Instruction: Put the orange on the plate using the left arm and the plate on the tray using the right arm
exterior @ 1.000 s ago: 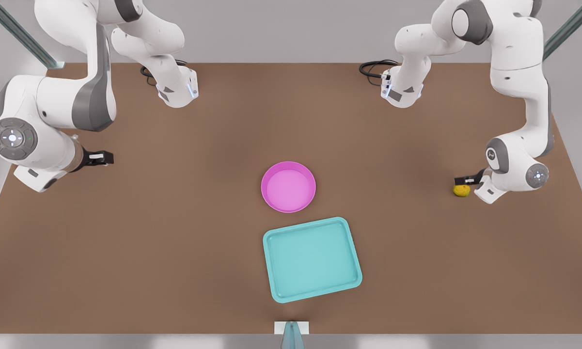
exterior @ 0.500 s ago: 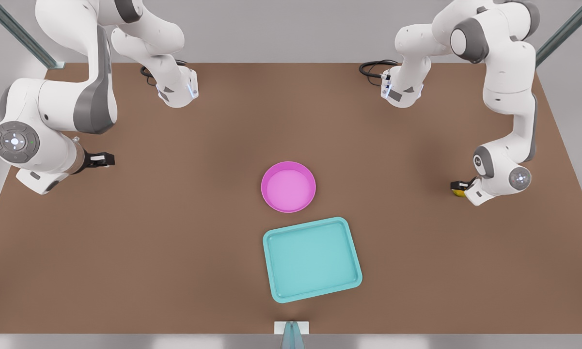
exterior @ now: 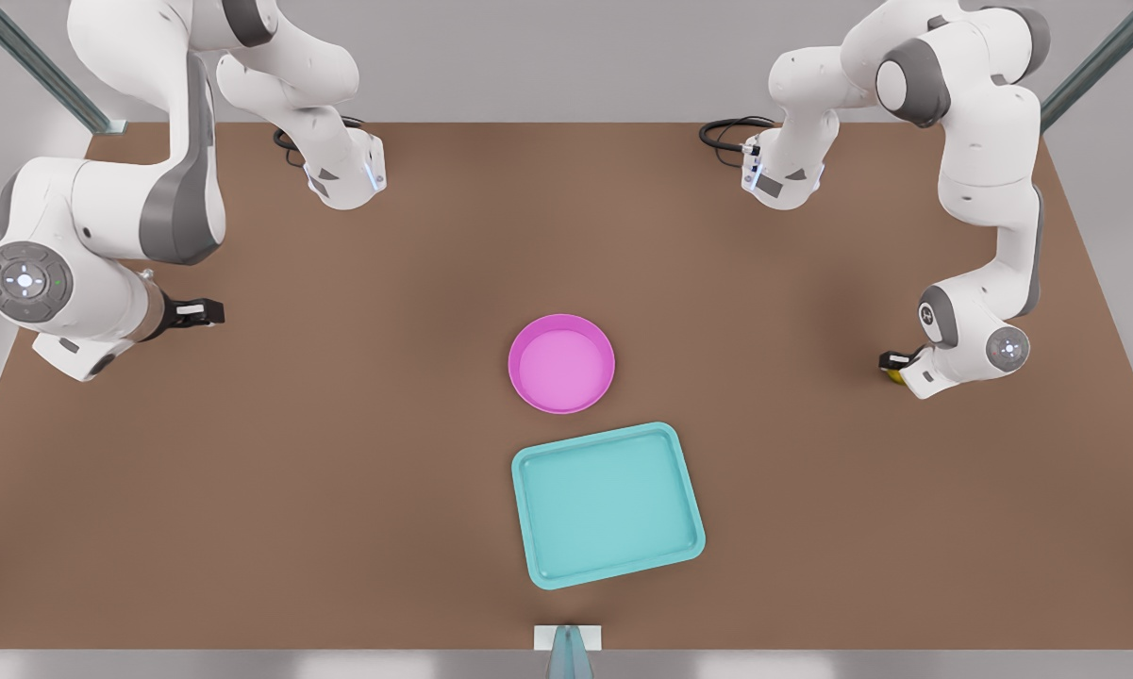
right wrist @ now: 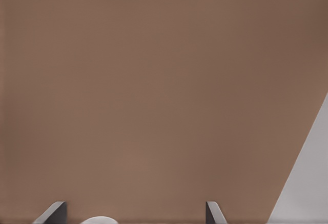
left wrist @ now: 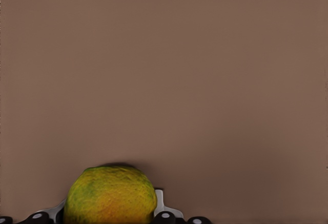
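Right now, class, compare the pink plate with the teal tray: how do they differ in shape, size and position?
The plate is round and bright pink; the tray is rectangular with rounded corners and light teal. The plate is smaller than the tray. The plate lies farther from the front view's camera; the tray sits nearer, slightly skewed. Both are empty, have raised rims and rest on the brown table.

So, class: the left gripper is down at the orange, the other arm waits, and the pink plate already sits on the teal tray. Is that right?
Not quite. In the front view the plate rests on the table, just beside the tray, not on it. The left gripper is at the orange, and the right gripper waits.
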